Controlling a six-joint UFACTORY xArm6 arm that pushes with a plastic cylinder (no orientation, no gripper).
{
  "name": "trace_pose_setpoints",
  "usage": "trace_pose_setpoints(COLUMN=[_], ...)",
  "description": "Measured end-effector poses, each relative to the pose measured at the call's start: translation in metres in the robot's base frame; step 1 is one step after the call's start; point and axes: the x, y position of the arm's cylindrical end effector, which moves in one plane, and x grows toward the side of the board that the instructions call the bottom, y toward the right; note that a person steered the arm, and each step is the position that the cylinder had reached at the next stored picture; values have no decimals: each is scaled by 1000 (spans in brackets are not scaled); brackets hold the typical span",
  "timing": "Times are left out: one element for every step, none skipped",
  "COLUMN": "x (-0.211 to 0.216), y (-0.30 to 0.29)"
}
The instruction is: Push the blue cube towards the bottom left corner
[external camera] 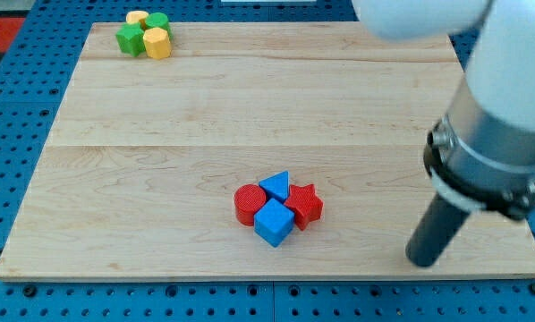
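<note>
The blue cube (274,222) sits low in the middle of the wooden board (160,170). It touches a red cylinder (249,203) on its left, a blue triangular block (276,186) above it and a red star-shaped block (305,205) on its right. My tip (421,260) is at the board's lower right, well to the right of this cluster and apart from it.
At the board's top left corner is a tight group: a green block (130,38), a yellow block (157,43), another yellow block (137,17) and another green block (158,21). The arm's large body (491,152) fills the view's right side.
</note>
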Motion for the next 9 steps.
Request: trace_pose_setpoints(x=[-9,-33,-39,-33,-37,-58,-68,-75,-88], y=[-28,-57,-84,-119,-161,-188,-181,-158,-167])
